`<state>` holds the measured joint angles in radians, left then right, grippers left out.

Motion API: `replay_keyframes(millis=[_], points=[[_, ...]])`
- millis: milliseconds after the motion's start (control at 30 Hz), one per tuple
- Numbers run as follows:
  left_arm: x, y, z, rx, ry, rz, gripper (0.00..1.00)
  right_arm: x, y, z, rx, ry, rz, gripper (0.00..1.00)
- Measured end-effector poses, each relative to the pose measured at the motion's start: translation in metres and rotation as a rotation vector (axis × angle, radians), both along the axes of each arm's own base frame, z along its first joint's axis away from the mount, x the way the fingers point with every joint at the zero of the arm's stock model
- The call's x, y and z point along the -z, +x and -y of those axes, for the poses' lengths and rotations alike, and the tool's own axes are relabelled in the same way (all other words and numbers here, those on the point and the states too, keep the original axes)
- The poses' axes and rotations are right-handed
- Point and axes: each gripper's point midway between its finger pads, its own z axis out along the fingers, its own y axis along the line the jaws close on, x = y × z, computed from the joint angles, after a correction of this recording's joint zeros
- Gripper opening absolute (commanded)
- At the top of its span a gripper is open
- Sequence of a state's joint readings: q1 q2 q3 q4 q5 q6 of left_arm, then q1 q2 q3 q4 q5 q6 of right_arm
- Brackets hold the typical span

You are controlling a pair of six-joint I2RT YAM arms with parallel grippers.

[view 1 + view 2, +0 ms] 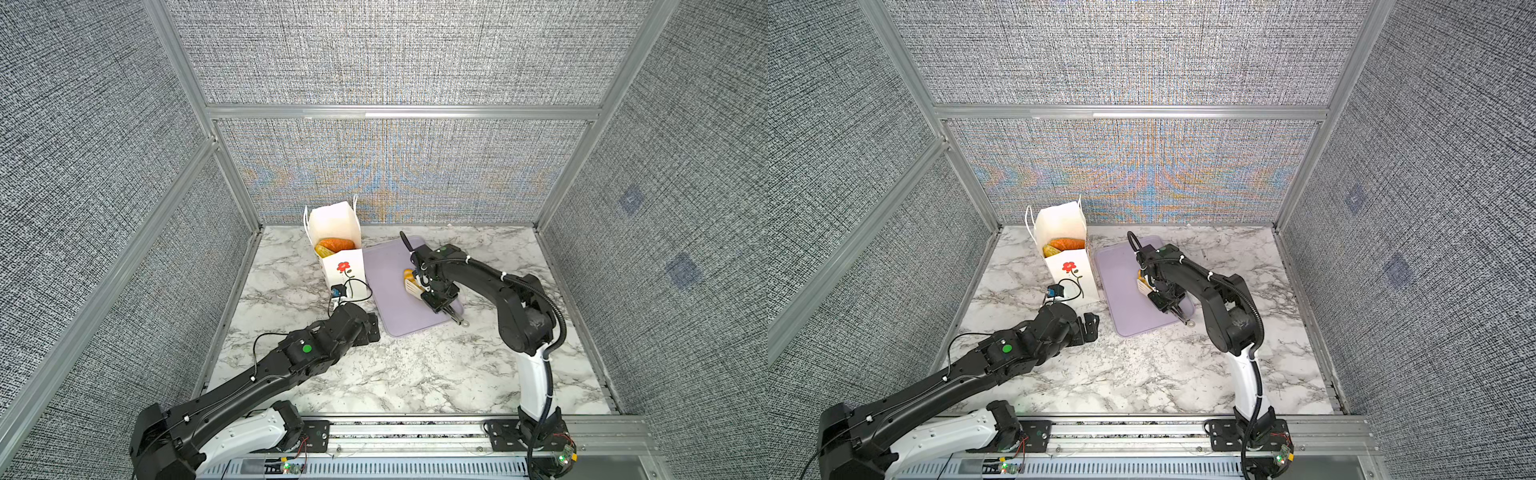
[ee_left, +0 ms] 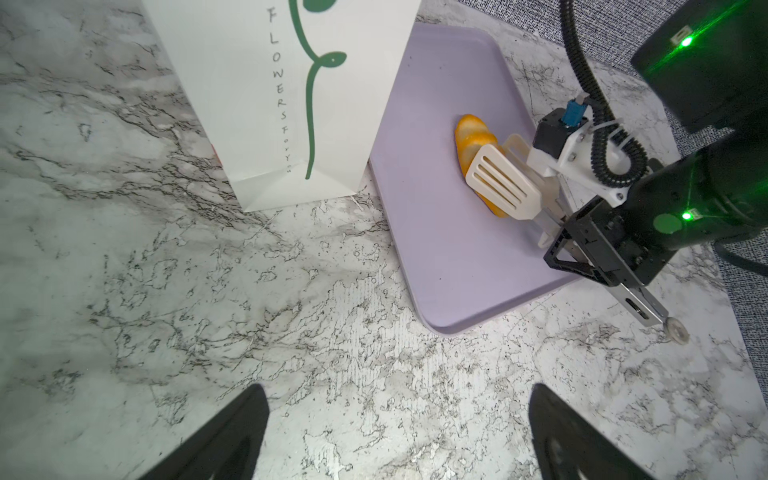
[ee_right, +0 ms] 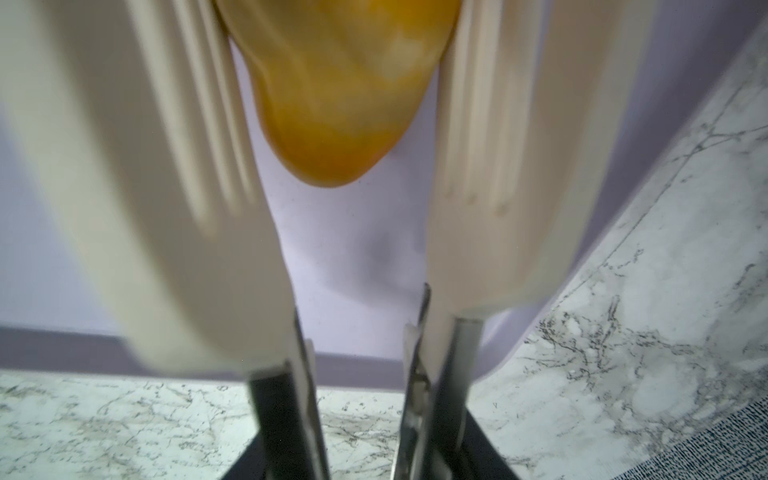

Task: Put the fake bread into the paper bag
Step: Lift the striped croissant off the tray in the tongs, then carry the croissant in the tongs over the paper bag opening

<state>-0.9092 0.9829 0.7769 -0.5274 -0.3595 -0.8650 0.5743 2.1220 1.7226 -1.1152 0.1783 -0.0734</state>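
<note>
The right fingers (image 3: 270, 415) are closed on the metal arms of a pair of white slotted tongs (image 2: 505, 183). Beyond those fingers, the two tong blades stand on either side of a striped yellow fake bread (image 2: 469, 129), one against each flank. The blurred wrist view does not show how firmly they pinch it. The bread lies on the lilac tray (image 2: 436, 257), straight ahead of the right fingers.

The left fingers (image 2: 237, 432) are spread wide over the marble desk (image 2: 187, 311) and hold nothing. Just ahead of them the paper bag (image 2: 257, 104) stands upright, just beside the tray's edge. Both top views show an orange-brown piece (image 1: 337, 243) and a yellow piece (image 1: 323, 250) in its open top.
</note>
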Motion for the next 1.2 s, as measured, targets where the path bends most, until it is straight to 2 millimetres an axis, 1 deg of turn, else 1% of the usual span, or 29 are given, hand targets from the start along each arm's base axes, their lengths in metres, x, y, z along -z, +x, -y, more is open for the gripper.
replay_keyframes(millis=[67, 233, 400, 667, 933, 1067, 1200], points=[[-0.002, 0.000, -0.002, -0.005, 0.001, 0.005, 0.99, 0.000, -0.001, 0.000, -0.001, -0.001, -0.002, 0.34], [-0.007, 0.000, -0.004, -0.010, 0.003, 0.011, 0.99, -0.009, -0.002, 0.000, 0.007, 0.029, 0.004, 0.32], [-0.015, -0.001, -0.010, -0.024, 0.004, 0.027, 0.99, -0.029, 0.000, -0.005, 0.020, 0.103, 0.033, 0.31], [-0.037, 0.000, -0.017, -0.042, 0.003, 0.068, 0.99, -0.056, -0.002, -0.010, 0.029, 0.183, 0.071, 0.31], [-0.058, 0.004, -0.017, -0.015, 0.027, 0.113, 0.99, -0.100, 0.002, -0.020, 0.034, 0.275, 0.138, 0.31], [-0.076, 0.009, -0.009, 0.015, 0.032, 0.144, 0.99, -0.126, 0.000, -0.026, 0.046, 0.330, 0.172, 0.31], [-0.086, 0.013, 0.001, 0.063, 0.044, 0.164, 0.99, -0.153, -0.003, -0.037, 0.030, 0.394, 0.204, 0.31]])
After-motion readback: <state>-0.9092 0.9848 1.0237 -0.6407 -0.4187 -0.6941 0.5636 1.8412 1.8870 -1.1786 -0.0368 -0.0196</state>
